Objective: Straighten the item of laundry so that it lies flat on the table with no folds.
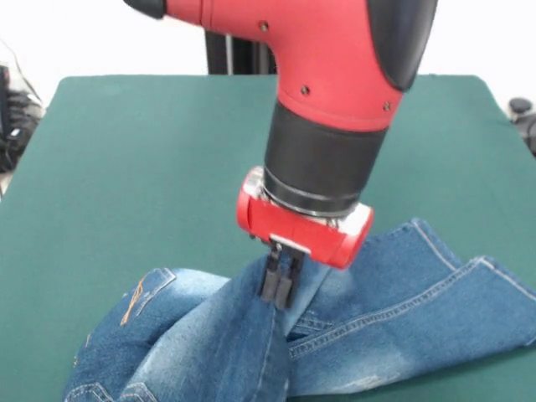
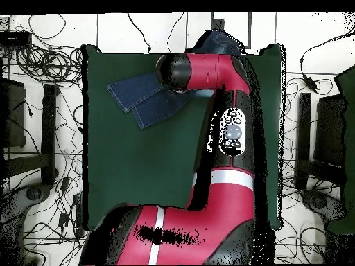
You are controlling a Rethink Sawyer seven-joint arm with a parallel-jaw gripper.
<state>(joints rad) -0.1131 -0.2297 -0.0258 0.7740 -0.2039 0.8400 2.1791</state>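
Blue denim jeans (image 1: 394,310) lying crumpled at the near edge of the green table (image 1: 126,167) in the front view, at the far edge in the overhead view (image 2: 149,97); two legs spread flat and side by side toward the right of the front view, seams and hems showing; waist end bunched at the lower left, a pocket with orange stitching (image 1: 138,301) turned up there; a ridge of cloth pulled up from the middle into a peak. Gripper (image 1: 278,280) directly over that peak, black jaws clenched on the raised fold of denim; red wrist block and black cuff just above, hiding part of the legs behind them. In the overhead view, red arm (image 2: 229,131) reaching across the table and covering the middle of the jeans. Beyond the table edges, tangled black cables (image 2: 48,66) on a white floor on both sides.
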